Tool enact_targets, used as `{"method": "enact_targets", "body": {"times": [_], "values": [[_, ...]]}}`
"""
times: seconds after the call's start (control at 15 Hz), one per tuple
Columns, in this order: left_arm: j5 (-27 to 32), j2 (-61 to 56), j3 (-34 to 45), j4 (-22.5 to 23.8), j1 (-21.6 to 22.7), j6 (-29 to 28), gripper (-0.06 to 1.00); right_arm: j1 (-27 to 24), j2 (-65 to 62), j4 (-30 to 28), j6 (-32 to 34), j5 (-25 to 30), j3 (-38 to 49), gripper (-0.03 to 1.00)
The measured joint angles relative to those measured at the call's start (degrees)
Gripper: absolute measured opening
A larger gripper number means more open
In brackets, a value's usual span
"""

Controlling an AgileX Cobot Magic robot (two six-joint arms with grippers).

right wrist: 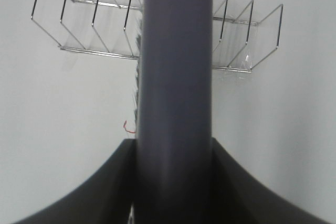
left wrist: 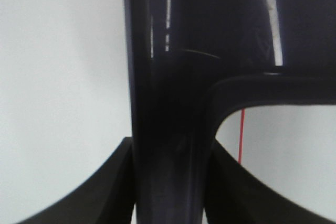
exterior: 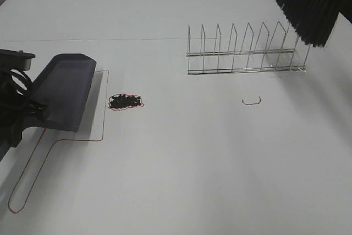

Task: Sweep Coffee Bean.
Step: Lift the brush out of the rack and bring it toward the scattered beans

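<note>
Both jaw pairs are clamping tools, left gripper [left wrist: 170, 182] the dustpan [exterior: 63, 89] near the coffee bean [exterior: 126, 102] pile, right gripper [right wrist: 173, 182] the brush [exterior: 305, 4] aloft, likely needing lowering beside the pile.

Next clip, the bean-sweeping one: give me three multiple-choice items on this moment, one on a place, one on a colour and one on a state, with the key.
1. Where does the coffee bean pile lie?
A. on the table, just right of the dustpan in the high view
B. inside the dustpan
C. at the table's far edge

2. What colour is the line drawn around the pile?
A. blue
B. red
C. green

3. How does the left tool stand?
A. open and empty
B. shut on the dustpan's handle
C. shut on nothing

Key: 1 A, the pile sits on bare table beside the pan. 2 B, a thin red outline rings the beans. 3 B, the wrist view shows both fingers pressed against the dark handle.
</note>
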Motion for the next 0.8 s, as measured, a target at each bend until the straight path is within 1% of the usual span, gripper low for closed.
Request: {"method": "enact_targets", "body": {"times": [0.13,0.4,0.53,0.6,0.73,0.8], "values": [[0.3,0.0,0.0,1.4,0.2,0.0,0.33,0.0,-2.9,0.0,0.6,0.0,3.7,0.35],[0.9,0.0,0.0,5.6,0.2,0.6,0.33,0.0,-8.0,-3.9,3.5,0.0,12.3,0.35],[1.3,-0.1,0.0,7.7,0.2,0.9,0.33,0.0,-9.3,-4.6,4.2,-0.1,16.0,0.35],[1.4,-0.2,-0.1,10.0,0.2,1.0,0.33,0.0,-10.0,-4.5,4.9,-0.1,18.6,0.35],[2.8,-0.2,-1.8,16.6,0.2,1.2,0.33,0.0,-10.3,-4.5,6.2,-0.7,23.9,0.35],[1.9,-0.2,-4.4,22.4,0.3,1.2,0.33,0.0,-10.1,-4.3,6.6,-2.5,27.5,0.35]]}}
